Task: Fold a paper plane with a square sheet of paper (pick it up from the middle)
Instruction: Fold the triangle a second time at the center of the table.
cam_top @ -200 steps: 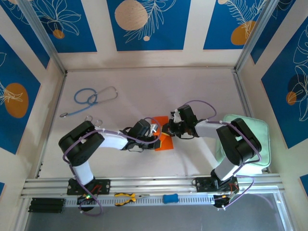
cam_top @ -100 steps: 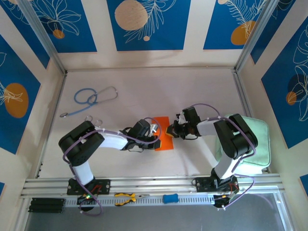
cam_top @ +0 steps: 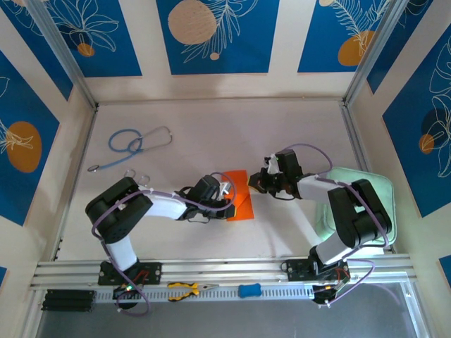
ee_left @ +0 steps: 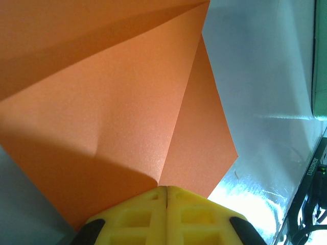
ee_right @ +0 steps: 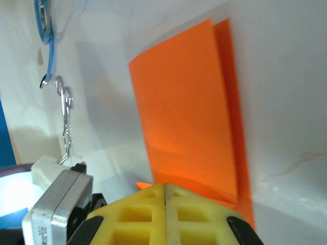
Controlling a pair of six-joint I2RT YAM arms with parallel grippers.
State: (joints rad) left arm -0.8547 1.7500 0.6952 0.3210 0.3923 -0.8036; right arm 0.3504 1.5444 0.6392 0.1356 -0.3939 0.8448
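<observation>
This is a robotics lab test cell rather than a home or shop. Two robot arms, the left arm (cam_top: 130,211) and the right arm (cam_top: 356,215), are bolted to an aluminium rail (cam_top: 225,268) along the near edge of a plain white bench (cam_top: 225,127). Bare aluminium posts (cam_top: 67,63) frame the far corners. Printed backdrop panels (cam_top: 211,35) (blue, with white leaves and orange discs) close in the left, far and right sides. Loose purple cables (cam_top: 296,150) loop over the arms. Yellow-handled pliers (cam_top: 187,288) lie by the rail. Unrelated props sit on the bench: a stethoscope (cam_top: 134,144) far left, a pale green pad (cam_top: 390,211) at the right.
</observation>
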